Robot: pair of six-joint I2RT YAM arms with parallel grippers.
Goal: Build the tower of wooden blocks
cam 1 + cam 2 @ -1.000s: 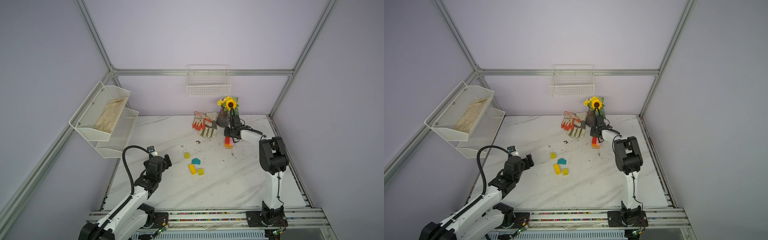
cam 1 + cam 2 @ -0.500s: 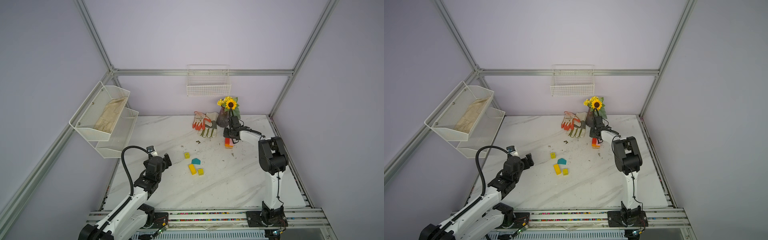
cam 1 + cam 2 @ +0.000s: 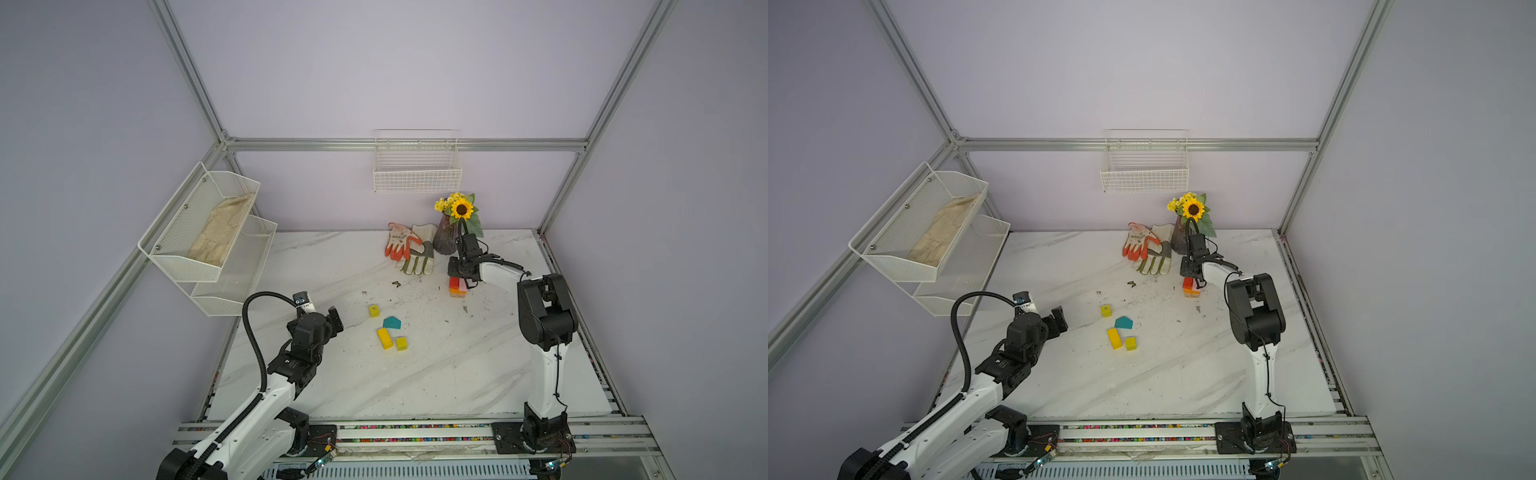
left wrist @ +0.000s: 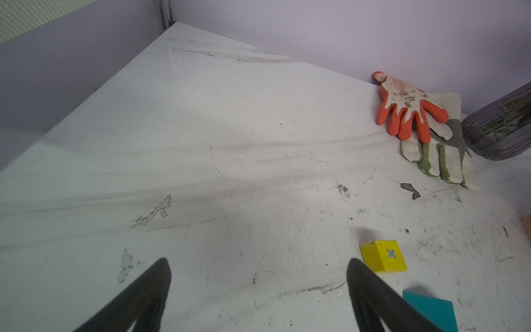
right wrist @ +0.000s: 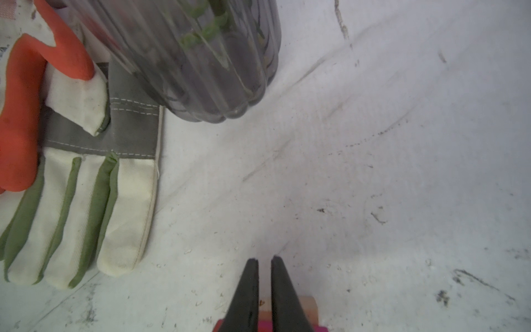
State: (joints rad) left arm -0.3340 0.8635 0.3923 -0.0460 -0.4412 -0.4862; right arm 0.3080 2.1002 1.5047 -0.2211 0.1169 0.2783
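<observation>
Tower (image 3: 458, 287) near vase (image 3: 443, 243) and back wall (image 3: 332, 203)

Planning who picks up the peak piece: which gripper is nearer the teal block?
Left. The left gripper hovers open a short way left of the teal block in both top views. The right gripper is farther back, nearly shut over the tower by the vase.

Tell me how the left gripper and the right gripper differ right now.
The left gripper has its jaws wide apart; the right gripper has them nearly together. The left gripper hovers near the loose yellow cube; the right gripper sits over the tower by the vase. Both are black and tapered, and neither visibly holds a block.
</observation>
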